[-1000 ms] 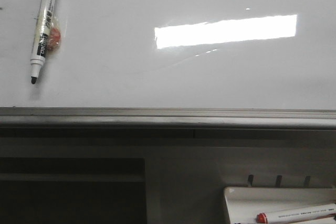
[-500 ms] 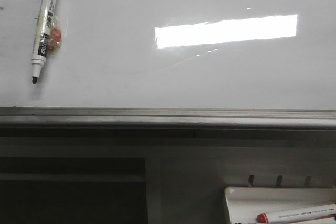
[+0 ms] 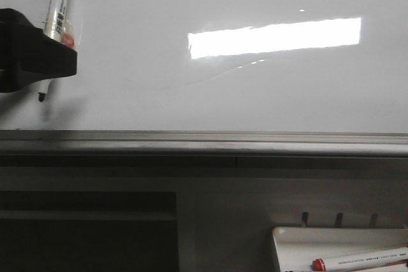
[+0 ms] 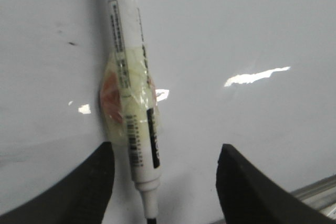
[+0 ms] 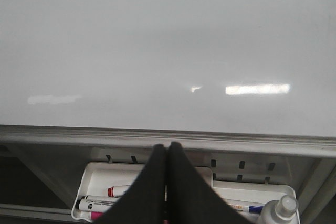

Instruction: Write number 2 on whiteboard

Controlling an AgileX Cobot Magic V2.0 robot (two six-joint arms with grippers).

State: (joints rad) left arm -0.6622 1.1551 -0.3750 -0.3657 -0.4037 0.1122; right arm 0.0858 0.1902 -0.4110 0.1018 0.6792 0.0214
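Left pincer (image 4: 160,182) open astride black marker (image 4: 129,93) on whiteboard (image 3: 255,93); right pincer (image 5: 167,153) closed, empty

Black print and a bar code on the white marker (image 4: 131,93) stuck to the whiteboard (image 3: 255,87), too blurry to read. Tiny print along the red-capped marker (image 3: 360,260) in the tray (image 3: 287,240), also too small to read.

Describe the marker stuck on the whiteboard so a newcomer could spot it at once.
Start at the whiteboard and look to its upper left, where the left gripper is open around the black marker. It hangs tip down, uncapped, with a reddish blob taped to it, unlike the red-capped marker in the white tray below.
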